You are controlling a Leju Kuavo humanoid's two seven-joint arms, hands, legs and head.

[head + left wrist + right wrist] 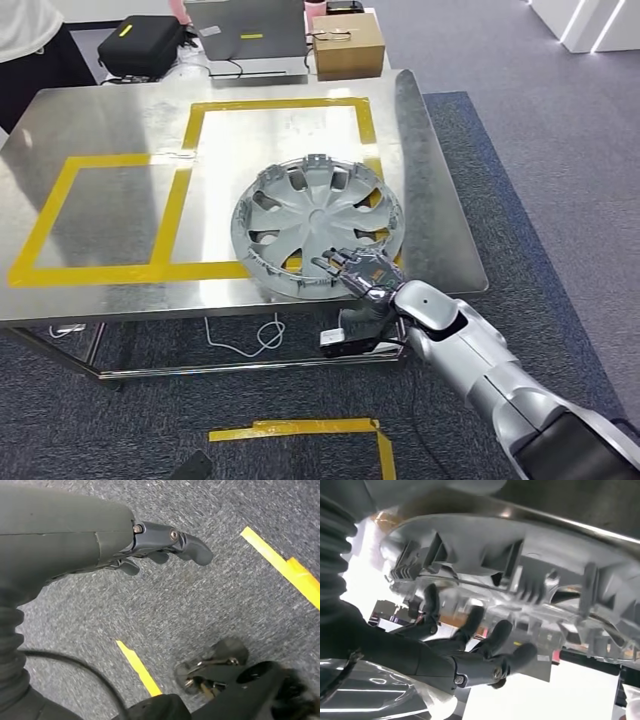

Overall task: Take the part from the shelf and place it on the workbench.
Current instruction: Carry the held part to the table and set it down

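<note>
You see the silver-grey plastic wheel cover, round and spoked, lying flat on the shiny steel tabletop, its inner ribbed side up. It sits at the near right part of the surface, across the near right corner of the larger square of yellow tape, with its near edge close to the front edge of the tabletop. The right hand lies over the near rim of the wheel cover, palm down, fingers stretched toward the hub and spread apart; the right wrist view shows those dark fingers splayed just beside the ribbed rim, gripping nothing, though you cannot tell whether the tips touch the plastic. The silver right arm comes in from the lower right.

The left hand hangs over the grey carpet floor, its fingers loosely extended and apart, holding nothing. Strips of yellow tape lie on that carpet below it.

At the far side of the tabletop you have a brown cardboard box, a grey case and a black bag with a yellow stripe. A person in a white top and dark trousers stands at the far left corner. A white cable loops on the floor under the front edge
</note>
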